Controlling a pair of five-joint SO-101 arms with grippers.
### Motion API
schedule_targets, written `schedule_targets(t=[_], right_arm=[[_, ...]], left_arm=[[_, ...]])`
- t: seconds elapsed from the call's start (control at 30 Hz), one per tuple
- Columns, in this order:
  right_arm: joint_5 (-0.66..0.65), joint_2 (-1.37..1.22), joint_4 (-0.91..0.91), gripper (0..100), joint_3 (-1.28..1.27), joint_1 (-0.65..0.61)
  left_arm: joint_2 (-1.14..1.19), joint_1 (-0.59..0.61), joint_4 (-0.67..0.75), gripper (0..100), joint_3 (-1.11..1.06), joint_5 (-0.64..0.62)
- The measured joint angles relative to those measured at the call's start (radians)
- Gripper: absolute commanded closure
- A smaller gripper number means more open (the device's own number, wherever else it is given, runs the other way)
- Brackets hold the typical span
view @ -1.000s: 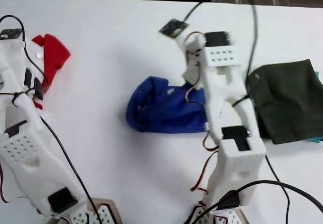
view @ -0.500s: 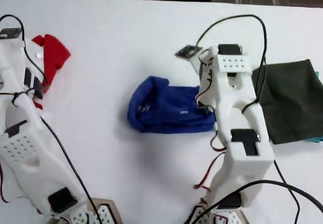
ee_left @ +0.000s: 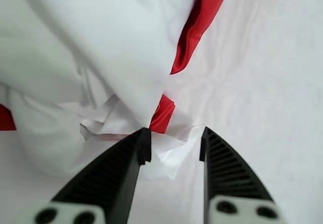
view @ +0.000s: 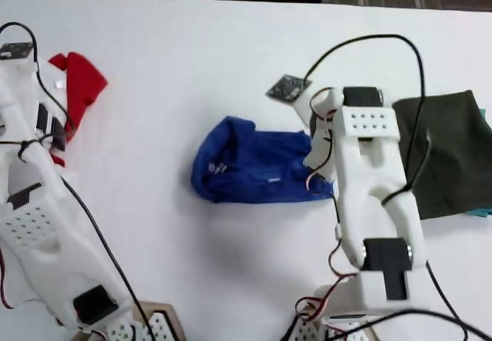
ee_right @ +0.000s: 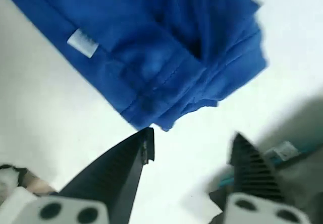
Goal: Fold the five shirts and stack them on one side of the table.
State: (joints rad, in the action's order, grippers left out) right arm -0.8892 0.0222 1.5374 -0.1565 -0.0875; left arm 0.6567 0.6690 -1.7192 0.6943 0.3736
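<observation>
The blue shirt [view: 250, 168] lies bunched in the middle of the desk [view: 169, 41], its right end drawn slightly nearer the folded dark green shirt [view: 453, 149] at the right edge. The right gripper [ee_right: 194, 143] has pulled back off it and hangs spread past its hem, holding nothing (we judge the fold unfinished). The left gripper [ee_left: 174, 146] stays spread over white cloth [ee_left: 91, 47] and the red shirt [view: 81, 84] by the left edge.
</observation>
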Motion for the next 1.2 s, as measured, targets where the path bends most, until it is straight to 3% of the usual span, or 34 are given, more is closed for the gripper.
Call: schedule_targets(t=[0.1, 0.23, 0.4, 0.53, 0.83, 1.2], right_arm=[[0.046, 0.069, -0.060, 68.3, 0.000, 0.000], [0.221, 0.078, -0.210, 68.3, -0.003, 0.000], [0.339, -0.107, -0.325, 68.3, -0.002, -0.051], [0.350, -0.262, -0.313, 68.3, -0.003, -0.098], [0.316, -0.265, -0.143, 68.3, -0.005, -0.103], [0.255, -0.052, 0.049, 68.3, -0.005, -0.103]], left_arm=[[0.000, 0.000, 0.000, 82, 0.000, 0.000], [0.000, 0.000, 0.000, 82, 0.000, 0.000], [0.000, 0.000, 0.000, 82, 0.000, 0.000], [0.000, 0.000, 0.000, 82, 0.000, 0.000], [0.000, 0.000, 0.000, 82, 0.000, 0.000], [0.000, 0.000, 0.000, 82, 0.000, 0.000]])
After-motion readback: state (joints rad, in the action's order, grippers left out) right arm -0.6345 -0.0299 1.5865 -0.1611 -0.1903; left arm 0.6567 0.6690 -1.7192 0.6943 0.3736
